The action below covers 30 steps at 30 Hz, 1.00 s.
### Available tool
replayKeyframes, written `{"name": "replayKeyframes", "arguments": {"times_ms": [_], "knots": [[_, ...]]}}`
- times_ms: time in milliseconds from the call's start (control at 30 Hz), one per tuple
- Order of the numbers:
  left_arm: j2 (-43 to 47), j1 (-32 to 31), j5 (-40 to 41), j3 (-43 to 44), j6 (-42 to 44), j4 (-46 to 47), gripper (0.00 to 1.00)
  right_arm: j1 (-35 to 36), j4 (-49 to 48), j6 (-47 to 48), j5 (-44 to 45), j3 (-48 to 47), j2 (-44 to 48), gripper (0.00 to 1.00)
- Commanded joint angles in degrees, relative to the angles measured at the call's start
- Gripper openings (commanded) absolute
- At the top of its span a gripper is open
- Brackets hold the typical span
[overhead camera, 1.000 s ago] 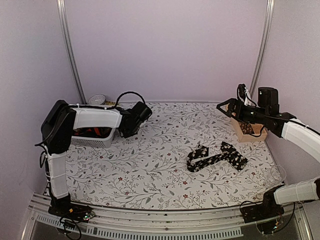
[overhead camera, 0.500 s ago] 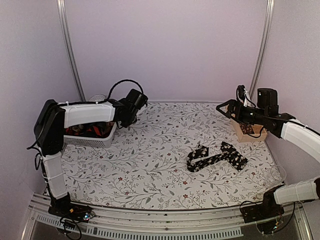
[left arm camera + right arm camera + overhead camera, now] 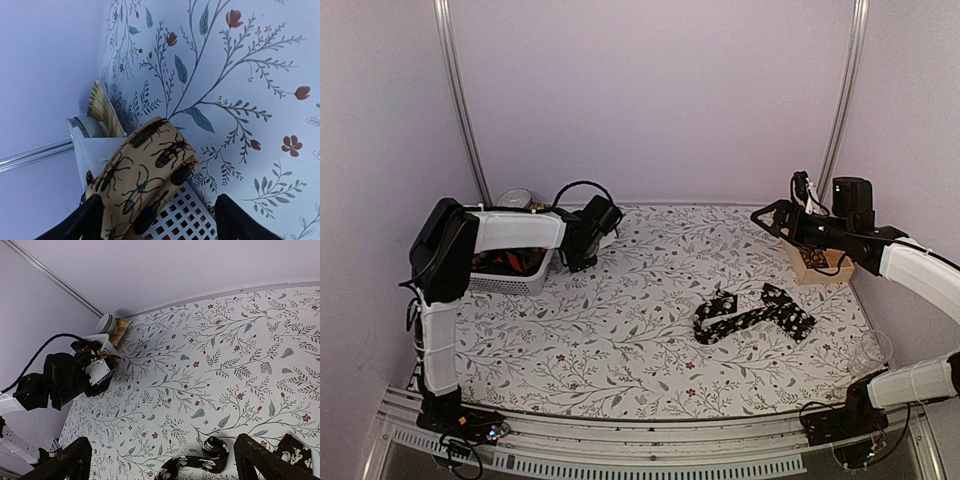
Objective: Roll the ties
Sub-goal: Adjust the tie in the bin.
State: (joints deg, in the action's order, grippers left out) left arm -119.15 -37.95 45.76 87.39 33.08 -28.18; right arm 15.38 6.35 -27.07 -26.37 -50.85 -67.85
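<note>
Ties update: left arm [image 3: 515, 232] popped up a moment back and has dropped again to the right end of the white basket [image 3: 510, 283] at far left. Right arm [image 3: 910, 262] barely moved, its pincer [image 3: 767, 216] wide and empty at far right. Black flowery tie [image 3: 752, 313] lies unrolled on the tabletop [image 3: 620, 330], right of centre. Tan bug-print roll [image 3: 145, 175] sits over the basket inside the wide left pincer [image 3: 159, 210], so probably getting stowed.
</note>
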Motion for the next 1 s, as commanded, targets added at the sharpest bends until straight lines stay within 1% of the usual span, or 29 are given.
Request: {"name": "replayKeyframes", "arguments": {"times_ms": [0,33,133,167,300,433,467,500,533,567,600,633,667,700,767,833,867,900,933,967], "knots": [[-2.0,1.8,1.9,1.1,1.5,1.0,0.67,0.2,-0.9,0.3,-0.4,0.9,-1.1,1.00],[-2.1,1.9,2.1,1.3,1.3,1.4,0.57,0.2,-1.0,0.3,-0.4,0.8,-1.1,1.00],[-1.4,1.9,4.1,0.8,1.7,6.0,0.08,0.2,-1.2,0.4,-0.4,0.9,-1.4,1.00],[-0.9,1.9,5.0,0.6,1.9,7.8,0.00,0.2,-1.2,0.3,-0.5,1.0,-1.5,1.00],[3.5,1.8,8.5,-1.4,3.5,16.7,0.00,0.2,-1.5,0.3,-0.7,1.0,-1.8,1.00],[12.5,1.8,9.1,-6.2,6.5,26.4,0.00,0.2,-1.5,0.3,-0.7,1.0,-1.9,1.00],[13.4,1.8,7.5,-6.0,6.8,25.6,0.00,0.3,-1.6,0.3,-0.7,0.9,-1.9,1.00],[13.6,1.8,5.4,-4.7,5.8,21.8,0.00,0.2,-1.8,0.1,-0.9,0.8,-2.0,1.00],[12.8,1.6,1.9,-2.3,4.1,16.4,0.04,0.2,-1.9,0.1,-1.0,0.8,-2.1,1.00],[11.5,1.5,0.1,0.1,2.4,10.5,0.17,0.2,-2.1,-0.1,-1.1,0.8,-2.1,1.00],[10.0,1.2,-0.9,2.3,1.1,5.6,0.33,0.2,-2.3,-0.1,-1.2,0.7,-2.3,1.00],[8.7,0.7,-0.6,3.4,0.4,1.7,0.42,0.2,-2.4,-0.3,-1.2,0.7,-2.3,1.00],[8.1,0.6,0.9,3.6,0.4,0.8,0.24,0.2,-2.4,-0.4,-1.4,0.7,-2.4,1.00],[8.0,0.6,3.0,3.6,-0.2,0.7,0.02,0.2,-2.4,-0.4,-1.4,0.6,-2.4,1.00],[9.1,1.9,5.3,4.0,-3.5,0.4,0.00,0.2,-2.0,-0.3,-1.4,0.6,-2.4,1.00],[11.2,4.2,5.5,3.9,-7.5,-0.4,0.00,0.2,-1.5,0.1,-1.3,0.4,-2.1,1.00],[12.3,4.5,4.8,3.4,-7.9,-0.5,0.00,0.2,-1.3,0.1,-1.1,0.3,-2.0,1.00],[13.0,5.1,3.8,2.7,-8.2,-0.4,0.10,0.2,-1.2,0.2,-1.0,0.1,-1.9,1.00],[13.5,5.6,3.2,2.3,-8.5,-0.5,0.31,0.2,-1.1,0.2,-1.0,-0.1,-1.8,1.00],[13.7,5.8,2.4,1.8,-8.9,-0.6,0.46,0.2,-1.1,0.3,-1.0,-0.3,-1.8,1.00]]}}
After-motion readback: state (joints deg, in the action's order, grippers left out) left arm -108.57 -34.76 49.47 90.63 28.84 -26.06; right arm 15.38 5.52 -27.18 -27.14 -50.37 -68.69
